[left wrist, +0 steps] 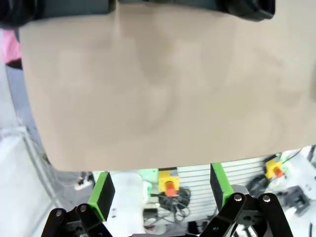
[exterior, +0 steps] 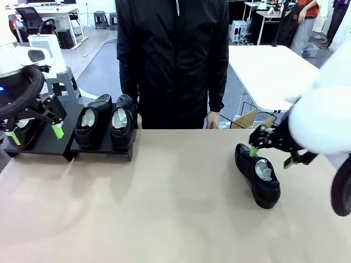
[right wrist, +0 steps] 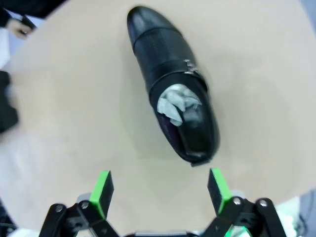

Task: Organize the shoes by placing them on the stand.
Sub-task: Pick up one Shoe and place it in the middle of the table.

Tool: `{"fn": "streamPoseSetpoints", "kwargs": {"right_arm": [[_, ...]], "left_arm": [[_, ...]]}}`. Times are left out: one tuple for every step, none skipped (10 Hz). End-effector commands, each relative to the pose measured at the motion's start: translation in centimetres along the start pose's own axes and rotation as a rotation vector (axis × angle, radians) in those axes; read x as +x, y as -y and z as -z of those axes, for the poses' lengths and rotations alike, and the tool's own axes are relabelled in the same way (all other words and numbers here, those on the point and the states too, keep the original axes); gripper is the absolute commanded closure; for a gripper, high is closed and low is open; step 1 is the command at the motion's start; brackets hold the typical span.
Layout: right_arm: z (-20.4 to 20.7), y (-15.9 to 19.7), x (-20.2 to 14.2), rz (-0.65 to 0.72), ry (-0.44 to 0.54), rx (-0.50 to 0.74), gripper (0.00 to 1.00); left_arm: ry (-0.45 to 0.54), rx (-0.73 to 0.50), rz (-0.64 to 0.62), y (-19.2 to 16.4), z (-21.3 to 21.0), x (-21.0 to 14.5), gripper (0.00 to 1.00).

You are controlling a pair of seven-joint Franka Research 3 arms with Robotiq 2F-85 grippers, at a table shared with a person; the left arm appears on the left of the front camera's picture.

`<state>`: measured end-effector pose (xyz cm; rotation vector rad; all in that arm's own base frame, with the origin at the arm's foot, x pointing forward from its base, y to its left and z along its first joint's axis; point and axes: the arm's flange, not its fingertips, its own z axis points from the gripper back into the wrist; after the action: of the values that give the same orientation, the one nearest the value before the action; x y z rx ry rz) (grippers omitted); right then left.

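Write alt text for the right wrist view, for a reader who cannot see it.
A glossy black dress shoe stuffed with crumpled white paper lies on a tan table, seen from above. The right gripper is open at the bottom edge, its green-padded fingers short of the shoe's heel and not touching it.

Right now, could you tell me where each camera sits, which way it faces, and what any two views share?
Front view: between the arms, facing the person across the tan table; open left end effector and right end effector show.
Left wrist view: looks down past open green fingers at the tabletop edge.
Right wrist view: above the glossy black leather shoe stuffed with white paper, green fingers open.
Shared: front and right wrist views both show that shoe.
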<state>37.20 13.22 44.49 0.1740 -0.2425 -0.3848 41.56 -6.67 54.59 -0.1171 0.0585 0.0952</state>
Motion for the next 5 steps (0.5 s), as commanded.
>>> {"fn": "streamPoseSetpoints", "kwargs": {"right_arm": [[2.6,-2.9,1.9,-0.125,0.061,-0.050,0.00],[3.8,-3.8,2.0,-0.138,0.052,-0.069,0.00],[4.9,-4.3,2.0,-0.167,0.051,-0.087,0.00],[6.0,-4.5,2.1,-0.185,0.040,-0.115,0.00],[7.0,-4.4,2.4,-0.198,0.021,-0.145,0.00]], "left_arm": [[0.047,-0.009,-0.056,-1.5,-0.6,0.3,0.00],[0.000,0.000,0.000,0.0,0.0,0.0,0.00],[0.000,0.000,0.000,0.0,0.0,0.0,0.00],[0.000,0.000,0.000,0.0,0.0,0.0,0.00],[0.000,0.000,0.000,0.0,0.0,0.0,0.00]]}}
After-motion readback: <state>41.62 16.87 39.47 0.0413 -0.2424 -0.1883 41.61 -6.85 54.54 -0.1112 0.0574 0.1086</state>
